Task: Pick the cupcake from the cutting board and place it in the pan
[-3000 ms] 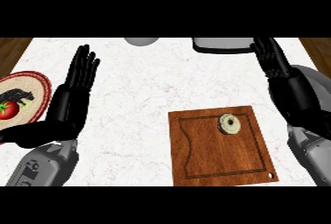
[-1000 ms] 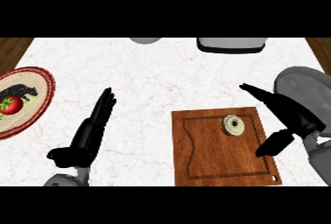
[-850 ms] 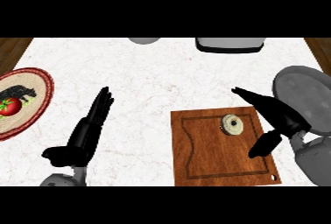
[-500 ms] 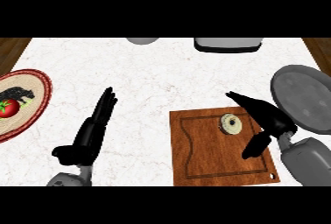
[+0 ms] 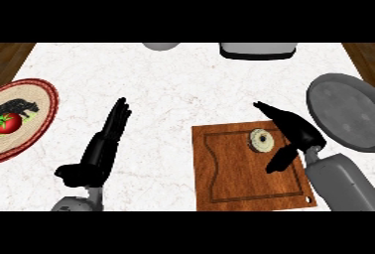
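I look steeply down on a pale marbled desk (image 5: 190,84). A wooden cutting board (image 5: 238,183) lies right of centre. The cupcake (image 5: 261,140), small, round and pale, sits near the board's far right corner.

My right hand (image 5: 293,130) hangs over the board's right edge, just beside the cupcake. Its fingers stretch straight toward the far left and the thumb points down toward me, so the hand is spread and grips nothing. I cannot tell whether it touches the cupcake.

The grey pan (image 5: 345,116) lies at the right edge of the desk, just beyond that hand and apart from the board.

My left hand (image 5: 99,149) rests at the lower left with fingers straight and pressed together, pointing away from me, empty.

A red-rimmed plate (image 5: 33,124) with a tomato (image 5: 7,124) sits at the far left edge. A grey box-like object (image 5: 258,49) and a grey rounded object (image 5: 162,45) show at the far edge.
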Controlling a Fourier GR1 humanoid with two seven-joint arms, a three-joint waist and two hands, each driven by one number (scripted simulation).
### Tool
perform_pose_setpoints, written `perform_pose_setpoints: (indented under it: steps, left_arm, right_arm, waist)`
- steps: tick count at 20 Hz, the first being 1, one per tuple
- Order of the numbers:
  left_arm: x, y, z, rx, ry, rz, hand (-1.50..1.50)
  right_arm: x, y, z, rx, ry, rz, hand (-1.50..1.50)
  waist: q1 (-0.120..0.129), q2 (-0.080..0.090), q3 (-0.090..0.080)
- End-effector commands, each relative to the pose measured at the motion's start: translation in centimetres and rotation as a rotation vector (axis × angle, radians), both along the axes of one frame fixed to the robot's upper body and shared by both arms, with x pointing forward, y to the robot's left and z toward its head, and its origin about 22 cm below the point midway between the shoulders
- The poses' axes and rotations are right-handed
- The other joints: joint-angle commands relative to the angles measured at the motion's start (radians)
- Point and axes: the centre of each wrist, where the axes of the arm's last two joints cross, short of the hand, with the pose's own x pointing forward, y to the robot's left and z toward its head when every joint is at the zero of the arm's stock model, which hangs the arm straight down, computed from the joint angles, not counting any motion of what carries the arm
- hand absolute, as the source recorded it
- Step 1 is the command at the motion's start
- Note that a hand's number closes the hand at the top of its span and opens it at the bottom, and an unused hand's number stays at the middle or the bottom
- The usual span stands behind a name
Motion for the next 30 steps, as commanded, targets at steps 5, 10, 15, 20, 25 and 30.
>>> perform_pose_setpoints:
  steps: [5,10,15,20,25,30]
  left_arm:
    - [0.8,0.4,-1.0,-0.015,0.015,0.0,0.0]
    - [-1.3,0.0,-0.5,-0.006,0.009,0.011,0.0]
    - [-0.9,0.5,-0.3,-0.002,-0.012,0.003,0.0]
    - [-1.1,0.1,-1.7,-0.011,0.007,-0.003,0.0]
    - [0.2,-1.1,0.4,-0.007,0.005,0.004,0.0]
    - [-0.4,0.2,-0.1,-0.009,0.007,0.015,0.0]
  right_arm:
    - [0.9,0.1,-0.8,-0.006,0.018,-0.008,-1.5]
    - [1.9,2.0,-4.7,-0.03,0.071,-0.019,-1.5]
    - [0.7,0.7,-6.2,-0.135,0.068,0.13,1.5]
    - [1.0,1.8,-6.3,-0.151,0.041,0.132,1.5]
    - [2.7,0.1,-5.8,-0.158,-0.081,0.114,1.5]
    - [0.5,-1.0,-3.3,-0.114,-0.25,0.011,1.5]
  waist:
    - [-0.002,0.0,0.0]
    - [0.004,0.001,0.0]
    - [0.004,0.001,0.0]
    - [0.0,0.0,0.0]
    - [0.002,0.001,0.0]
    - [-0.01,-0.003,0.0]
